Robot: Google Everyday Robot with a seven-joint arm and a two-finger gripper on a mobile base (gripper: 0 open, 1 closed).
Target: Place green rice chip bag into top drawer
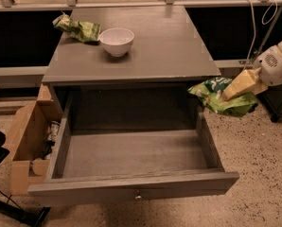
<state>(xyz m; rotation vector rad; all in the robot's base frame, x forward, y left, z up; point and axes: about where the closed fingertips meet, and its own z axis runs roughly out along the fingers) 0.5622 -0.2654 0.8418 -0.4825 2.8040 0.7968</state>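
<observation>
The green rice chip bag [230,107] is bright green with a dark logo patch and hangs crumpled in the air. It is just outside the right wall of the top drawer, near the drawer's back right corner. My gripper [227,94] comes in from the right edge of the view with tan fingers [243,83] and is shut on the bag. The top drawer [131,187] is pulled fully open and holds nothing. Its flat front panel with a small round knob [138,197] faces the camera.
A white bowl [116,40] and a paler yellow-green bag [78,29] sit on the cabinet top [164,46] at the back left. An open cardboard box [23,143] stands on the floor left of the drawer. Cables [252,27] hang at the right.
</observation>
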